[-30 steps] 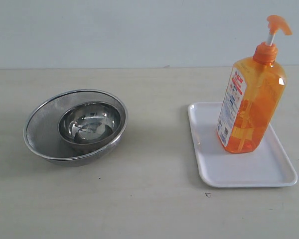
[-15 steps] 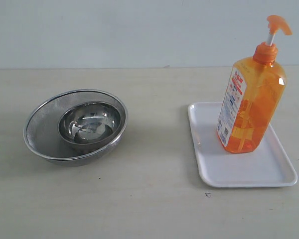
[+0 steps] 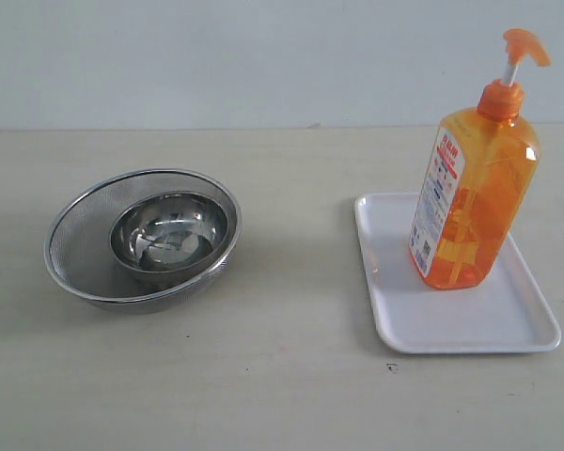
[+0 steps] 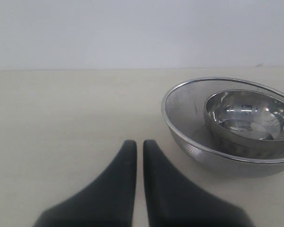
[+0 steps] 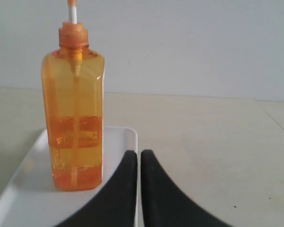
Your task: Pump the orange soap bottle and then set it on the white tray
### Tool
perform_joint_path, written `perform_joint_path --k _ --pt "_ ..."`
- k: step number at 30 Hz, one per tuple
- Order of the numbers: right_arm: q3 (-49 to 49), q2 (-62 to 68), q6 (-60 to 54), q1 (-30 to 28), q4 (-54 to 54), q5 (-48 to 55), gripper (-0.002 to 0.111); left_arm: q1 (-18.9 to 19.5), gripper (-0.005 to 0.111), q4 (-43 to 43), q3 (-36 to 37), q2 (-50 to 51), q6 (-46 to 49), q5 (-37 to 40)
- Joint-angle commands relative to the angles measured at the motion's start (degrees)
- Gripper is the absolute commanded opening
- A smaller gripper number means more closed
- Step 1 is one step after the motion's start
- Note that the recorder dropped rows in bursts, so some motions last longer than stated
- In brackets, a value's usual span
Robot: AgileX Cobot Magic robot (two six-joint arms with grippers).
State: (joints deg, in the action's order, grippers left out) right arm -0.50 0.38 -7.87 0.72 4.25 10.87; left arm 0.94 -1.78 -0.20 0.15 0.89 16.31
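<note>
The orange soap bottle (image 3: 474, 202) stands upright on the white tray (image 3: 470, 324), at the right of the table (image 3: 291, 376). The left gripper (image 4: 139, 144) and right gripper (image 5: 138, 153) both have their jaws closed on nothing. At left, a steel bowl (image 3: 169, 230) sits inside a mesh strainer (image 3: 80, 240).

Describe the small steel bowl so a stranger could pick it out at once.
On the pale table, look left in the exterior view, away from the white tray holding the orange soap bottle. A round mesh strainer sits there, and the steel bowl rests inside it. It is the smaller, solid, mirror-shiny one, not the see-through mesh around it.
</note>
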Motion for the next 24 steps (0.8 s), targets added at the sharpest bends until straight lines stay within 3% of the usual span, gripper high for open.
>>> perform_joint_path --k 1,9,16,20,24 --pt "0.5 -0.4 0.6 -0.2 0.0 0.5 0.0 0.2 0.005 -0.5 0.2 -0.2 0.2 -0.2" --pt "0.5 -0.4 1.0 -0.2 0.0 8.7 0.0 0.2 0.005 -0.5 0.2 -0.2 0.2 -0.2" --pt "0.5 -0.4 0.1 -0.2 -0.2 8.7 0.0 0.2 0.005 -0.5 0.2 -0.2 0.2 -0.2" --pt "0.5 -0.4 7.2 -0.2 -0.3 8.7 0.0 0.2 0.005 -0.5 0.2 -0.2 0.2 -0.2" --pt "0.5 -0.4 7.1 -0.2 -1.9 8.7 0.0 0.2 0.005 -0.5 0.2 -0.2 0.2 -0.2"
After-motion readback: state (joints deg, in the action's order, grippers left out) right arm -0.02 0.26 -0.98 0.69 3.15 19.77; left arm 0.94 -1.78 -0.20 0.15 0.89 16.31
